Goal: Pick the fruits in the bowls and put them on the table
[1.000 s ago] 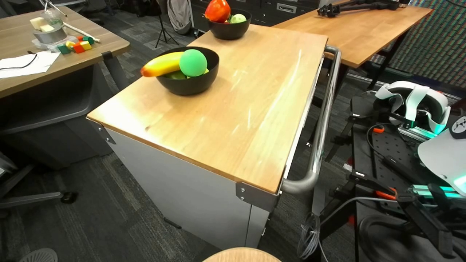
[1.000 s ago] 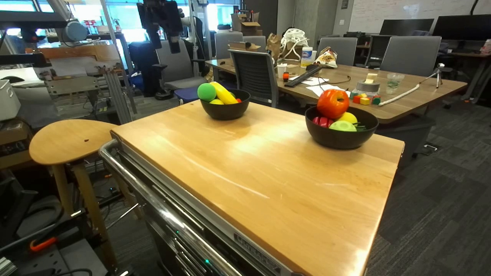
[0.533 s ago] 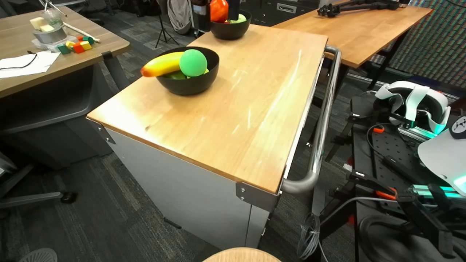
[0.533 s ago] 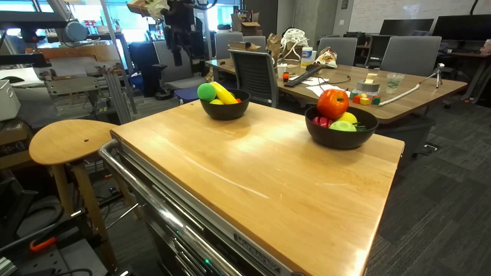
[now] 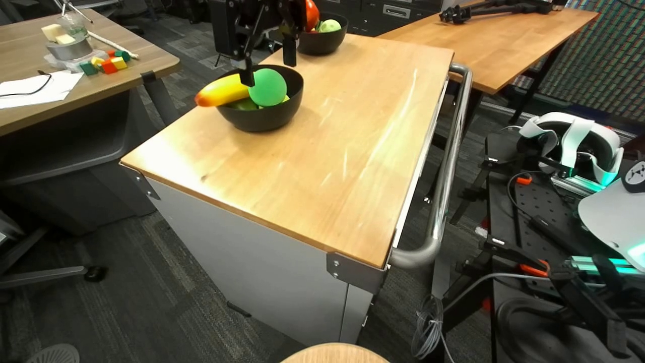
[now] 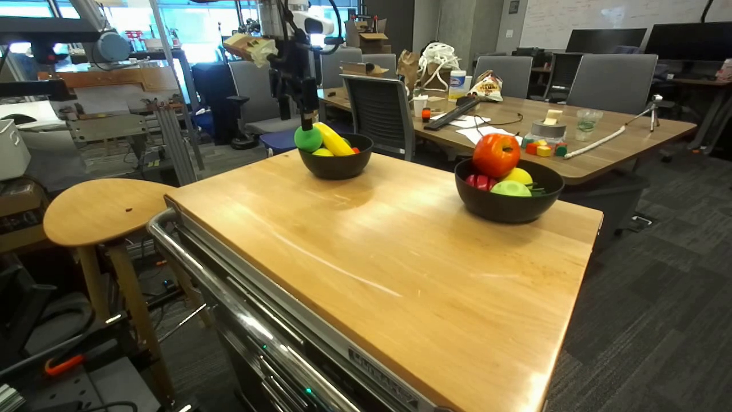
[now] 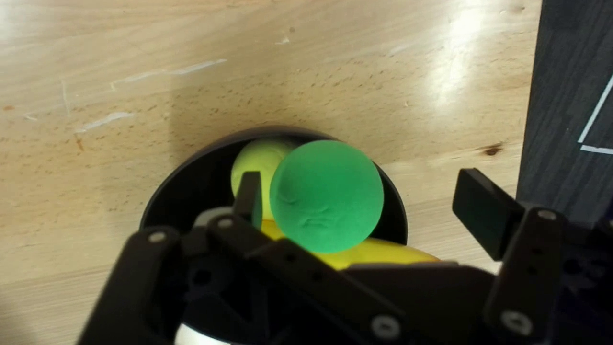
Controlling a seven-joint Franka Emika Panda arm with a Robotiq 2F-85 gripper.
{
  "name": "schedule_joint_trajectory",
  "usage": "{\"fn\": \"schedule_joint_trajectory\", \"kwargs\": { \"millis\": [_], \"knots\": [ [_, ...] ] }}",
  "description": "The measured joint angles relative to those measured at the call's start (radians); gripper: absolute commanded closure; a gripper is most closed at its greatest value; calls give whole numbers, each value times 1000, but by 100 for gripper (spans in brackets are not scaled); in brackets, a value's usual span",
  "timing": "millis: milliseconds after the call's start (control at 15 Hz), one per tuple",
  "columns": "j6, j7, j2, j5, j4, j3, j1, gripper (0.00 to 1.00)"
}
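My gripper [image 7: 366, 201] stands open above a black bowl [image 5: 259, 121], nothing gripped. Between its spread fingers, nearer the left one [image 7: 249, 191], sits a green ball [image 7: 330, 196]; whether they touch I cannot tell. In that bowl the ball rests against a yellow banana [image 5: 219, 93], beside a yellow-green fruit [image 7: 246, 160]. In an exterior view the fingertips come down by the green ball [image 6: 309, 140]. Another black bowl [image 6: 509, 209] holds a big red fruit [image 6: 496, 154], a pale green one [image 6: 510, 189], a yellow one [image 6: 520, 175] and a dark red one [image 6: 481, 182]. Both bowls stand on the table [image 6: 366, 246].
A metal bar handle [image 5: 448, 171] runs along one side of the table. A round wooden stool [image 6: 108, 209] stands near one corner. Beside the table is a desk [image 6: 640, 134] with colored blocks [image 6: 543, 150] and papers. Grey chairs [image 6: 380, 109] stand behind.
My gripper has come into view, moving down and across until it is over the bowl with the green ball and banana. It has stayed open, and the fruits and bowls have not moved.
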Motion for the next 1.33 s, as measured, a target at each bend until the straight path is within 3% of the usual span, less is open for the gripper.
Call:
{"fn": "schedule_joint_trajectory", "kwargs": {
  "millis": [133,200,333,533,733,1000,1333],
  "knots": [
    [0,13,30,-19,19,-12,15,15],
    [0,18,41,-28,28,-20,22,29],
    [0,25,57,-37,42,-34,31,47],
    [0,31,70,-39,57,-51,36,68],
    [-4,50,70,-37,64,-55,36,75],
    [-28,67,37,-33,67,-54,43,76],
    [-132,68,-143,-37,5,-10,103,76]
  ]
}}
